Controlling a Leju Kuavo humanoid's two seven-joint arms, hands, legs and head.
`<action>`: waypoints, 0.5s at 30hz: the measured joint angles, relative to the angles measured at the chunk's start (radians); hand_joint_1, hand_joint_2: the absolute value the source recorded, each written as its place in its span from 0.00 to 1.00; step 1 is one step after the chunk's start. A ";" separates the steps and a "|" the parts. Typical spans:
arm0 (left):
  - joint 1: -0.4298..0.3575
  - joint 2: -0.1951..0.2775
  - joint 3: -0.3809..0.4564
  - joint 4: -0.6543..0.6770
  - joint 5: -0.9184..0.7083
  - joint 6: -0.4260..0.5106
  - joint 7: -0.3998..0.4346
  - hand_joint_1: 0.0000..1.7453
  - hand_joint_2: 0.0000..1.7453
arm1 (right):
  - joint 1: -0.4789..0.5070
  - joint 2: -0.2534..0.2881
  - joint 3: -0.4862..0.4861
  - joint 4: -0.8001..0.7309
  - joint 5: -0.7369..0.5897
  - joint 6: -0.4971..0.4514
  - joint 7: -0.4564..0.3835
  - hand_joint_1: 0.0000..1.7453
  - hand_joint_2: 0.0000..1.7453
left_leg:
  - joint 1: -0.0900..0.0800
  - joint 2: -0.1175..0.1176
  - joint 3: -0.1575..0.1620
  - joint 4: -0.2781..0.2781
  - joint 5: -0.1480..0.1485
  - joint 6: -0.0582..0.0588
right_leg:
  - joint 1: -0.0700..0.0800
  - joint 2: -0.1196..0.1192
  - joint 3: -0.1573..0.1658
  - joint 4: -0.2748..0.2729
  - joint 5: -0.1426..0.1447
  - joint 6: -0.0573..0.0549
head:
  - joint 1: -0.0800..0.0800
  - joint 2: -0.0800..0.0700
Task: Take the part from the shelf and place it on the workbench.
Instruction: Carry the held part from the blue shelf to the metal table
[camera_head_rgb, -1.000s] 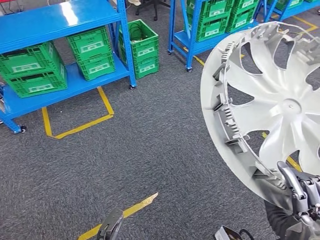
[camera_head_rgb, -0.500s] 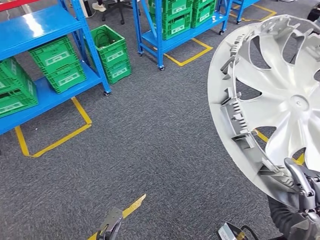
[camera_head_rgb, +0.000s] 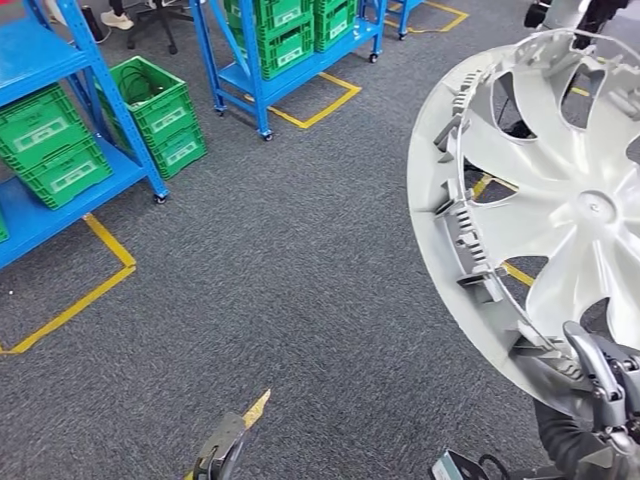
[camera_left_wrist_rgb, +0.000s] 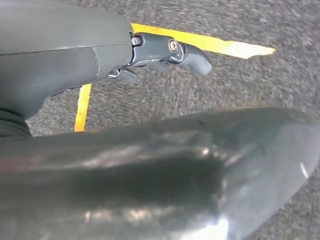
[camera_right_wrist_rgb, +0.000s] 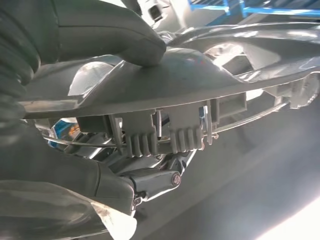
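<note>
1. Presently the right hand (camera_head_rgb: 604, 385) grips the part (camera_head_rgb: 543, 200), a silver spoked wheel cover, by its lower rim; the wrist view shows the thumb (camera_right_wrist_rgb: 109, 30) pressed on one face and fingers (camera_right_wrist_rgb: 151, 182) under the clipped edge.
2. The part stands nearly upright, rising from the right hand, its ribbed inner face turned towards the robot.
3. The left hand (camera_head_rgb: 220, 450) hangs low over the grey carpet (camera_head_rgb: 302, 260); it holds nothing, but whether its fingers are spread or curled I cannot tell.
4. Blue shelves (camera_head_rgb: 256, 70) with green crates (camera_head_rgb: 155, 110) stand well apart, across the floor.
5. Judgement: the part is off the shelf, in carriage, solely on the right arm. No tabletop appears, so placing awaits its approach; the broad disc must be tipped flat first.
</note>
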 joint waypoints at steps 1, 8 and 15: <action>-0.001 0.000 0.000 0.000 0.000 0.000 0.000 0.00 0.00 | 0.000 0.000 0.000 0.000 0.000 0.000 0.000 1.00 1.00 | -0.002 0.010 0.001 0.002 -0.003 -0.004 | 0.003 -0.023 0.041 -0.069 0.020 -0.004 | 0.000 0.000; -0.004 -0.002 0.000 -0.002 0.000 0.000 -0.003 0.00 0.00 | 0.000 0.000 -0.001 -0.004 0.000 0.000 -0.001 1.00 1.00 | -0.003 0.012 0.002 0.026 -0.032 -0.038 | 0.005 -0.013 0.086 -0.159 0.046 -0.045 | -0.003 0.000; 0.006 0.000 0.001 -0.002 0.000 0.000 -0.004 0.00 0.00 | -0.001 0.000 -0.005 -0.005 0.000 0.000 0.001 1.00 1.00 | 0.000 -0.062 -0.113 0.289 -0.131 -0.035 | 0.010 0.072 0.080 -0.160 0.054 -0.060 | -0.004 0.000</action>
